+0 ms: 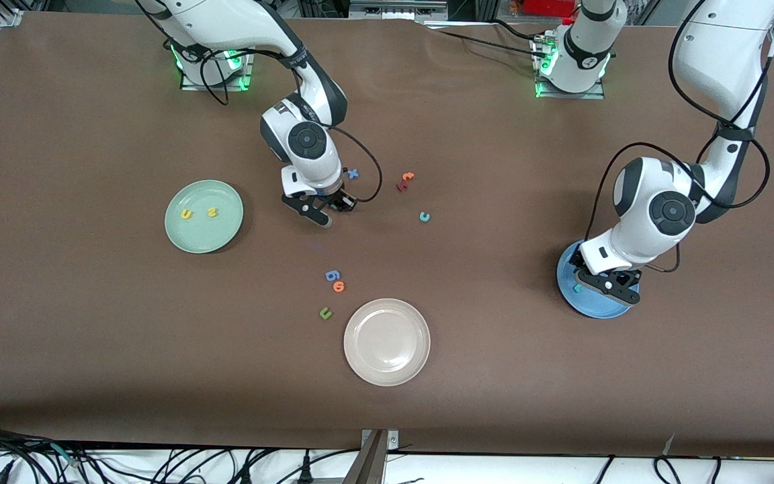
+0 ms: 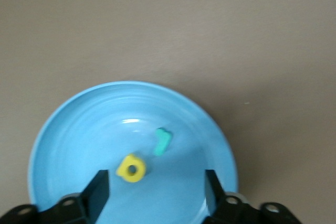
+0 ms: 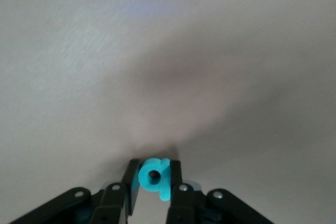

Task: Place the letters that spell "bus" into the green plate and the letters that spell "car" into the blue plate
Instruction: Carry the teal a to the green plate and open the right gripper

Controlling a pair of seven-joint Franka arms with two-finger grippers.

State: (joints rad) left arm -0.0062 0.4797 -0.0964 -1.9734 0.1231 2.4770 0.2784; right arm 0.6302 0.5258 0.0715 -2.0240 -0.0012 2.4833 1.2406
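The green plate (image 1: 226, 232) lies toward the right arm's end of the table and holds the yellow "u" (image 1: 187, 214) and yellow "s" (image 1: 212, 212). Beside it, my right gripper (image 1: 332, 210) is down at the table, shut on the teal "b" (image 3: 155, 177). At the left arm's end, my left gripper (image 2: 156, 192) hangs open over the blue plate (image 2: 79, 129), nothing between its fingers. In that plate lie the yellow "a" (image 2: 131, 168) and teal "r" (image 2: 163, 141). The teal "c" (image 1: 424, 216) rests on the table between the arms.
Orange and red letters (image 1: 406, 180) and a blue "x" (image 1: 353, 173) lie near the right gripper. A blue "g" (image 1: 332, 275), an orange "o" (image 1: 339, 286) and a dark green "u" (image 1: 325, 312) sit beside the beige plate (image 1: 387, 363).
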